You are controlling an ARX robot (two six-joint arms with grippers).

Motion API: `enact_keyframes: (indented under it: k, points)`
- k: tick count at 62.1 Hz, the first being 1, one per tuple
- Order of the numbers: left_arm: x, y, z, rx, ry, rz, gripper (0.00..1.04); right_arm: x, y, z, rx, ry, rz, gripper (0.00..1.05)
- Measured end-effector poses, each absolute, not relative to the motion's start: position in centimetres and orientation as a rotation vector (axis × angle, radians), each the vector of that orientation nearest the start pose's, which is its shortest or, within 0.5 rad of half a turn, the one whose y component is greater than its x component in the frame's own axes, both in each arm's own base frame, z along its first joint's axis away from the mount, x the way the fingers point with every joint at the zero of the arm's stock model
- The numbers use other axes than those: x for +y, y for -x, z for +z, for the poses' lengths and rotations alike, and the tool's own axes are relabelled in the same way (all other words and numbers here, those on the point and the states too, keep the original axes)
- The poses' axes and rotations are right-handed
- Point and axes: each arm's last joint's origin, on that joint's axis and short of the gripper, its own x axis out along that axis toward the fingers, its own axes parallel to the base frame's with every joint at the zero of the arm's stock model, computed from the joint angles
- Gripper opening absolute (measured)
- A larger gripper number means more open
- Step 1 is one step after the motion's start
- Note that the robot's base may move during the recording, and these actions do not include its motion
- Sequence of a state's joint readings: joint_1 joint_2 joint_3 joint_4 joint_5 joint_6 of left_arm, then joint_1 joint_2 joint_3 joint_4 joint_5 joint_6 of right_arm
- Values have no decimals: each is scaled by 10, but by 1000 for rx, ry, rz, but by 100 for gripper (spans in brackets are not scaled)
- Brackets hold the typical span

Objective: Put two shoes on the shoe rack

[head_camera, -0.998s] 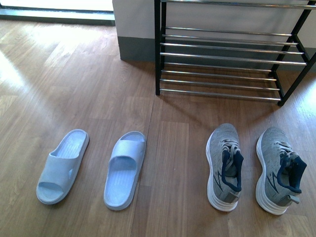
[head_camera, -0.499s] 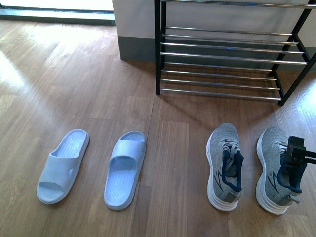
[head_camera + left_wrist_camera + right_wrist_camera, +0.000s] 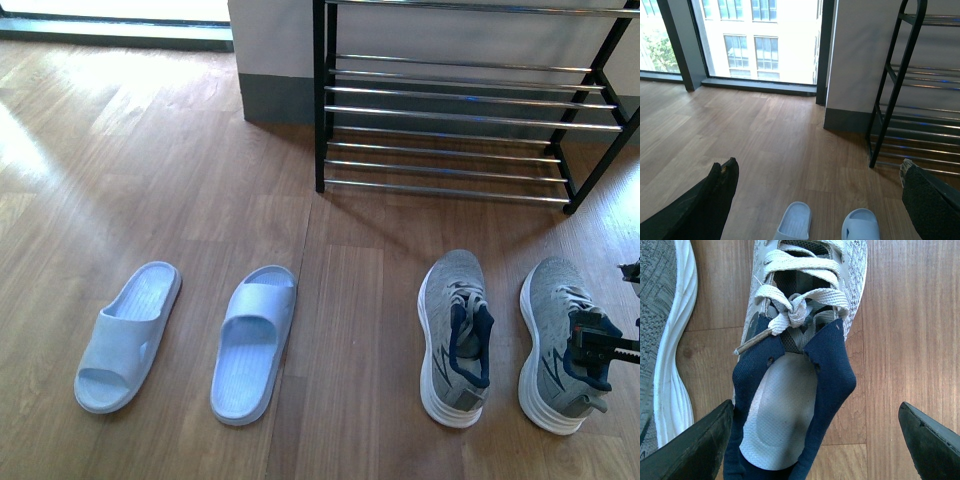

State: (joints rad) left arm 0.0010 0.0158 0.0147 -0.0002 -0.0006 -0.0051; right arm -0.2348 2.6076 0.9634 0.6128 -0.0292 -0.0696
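- Front view: the shoe rack (image 3: 465, 115) stands at the far side of the wooden floor (image 3: 340, 300), right of centre and against the wall (image 3: 270, 40). None of its chrome-rod shelves that show carries a shoe.
- All four shoes lie on the floor in a near row, all but the left slide with toes towards the rack. The left slide (image 3: 128, 335) and right slide (image 3: 253, 342) are on the left. The left sneaker (image 3: 455, 335) and right sneaker (image 3: 558, 345) are on the right, in front of the rack and well apart from it.
- The right hand (image 3: 598, 345) shows at the right edge, over the heel opening of the right sneaker. From here I cannot tell how its fingers stand. The left hand is out of this view.
- Left wrist view: the left hand (image 3: 817, 167) is spread wide with nothing between its fingers (image 3: 705, 205). Below it show the heel of the left slide (image 3: 792, 222) and the toes of the right slide (image 3: 860, 227). The shoe rack (image 3: 912, 100) is to the right, and a window (image 3: 755, 40) is at the far side.
- Right wrist view: the right hand (image 3: 815, 406) is spread wide above the navy-lined opening of the right sneaker (image 3: 805, 340), gripping nothing. One of its fingers (image 3: 700, 445) is by the gap towards the left sneaker (image 3: 662, 340). The other is over bare floor (image 3: 910, 315).
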Motion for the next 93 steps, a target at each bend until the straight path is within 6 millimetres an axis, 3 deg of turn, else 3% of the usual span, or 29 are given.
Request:
enact_keyframes:
  k: [13, 29, 35, 55, 68, 93]
  points:
    - [0, -98, 167, 2, 5, 2, 95, -85, -330, -97, 1042, -84, -140, 96]
    - [0, -98, 167, 2, 5, 2, 95, -88, -321, -71, 1008, -99, -65, 96]
    - [0, -98, 167, 2, 5, 2, 95, -93, -320, -70, 1003, -76, -75, 96]
    - [0, -98, 167, 2, 5, 2, 95, -101, -322, -102, 1071, -64, -107, 96]
    - [0, -98, 167, 2, 5, 2, 95, -98, -334, -122, 1079, -63, -105, 95]
    - [0, -98, 167, 1, 5, 2, 95, -85, -338, -131, 1071, -87, -61, 35]
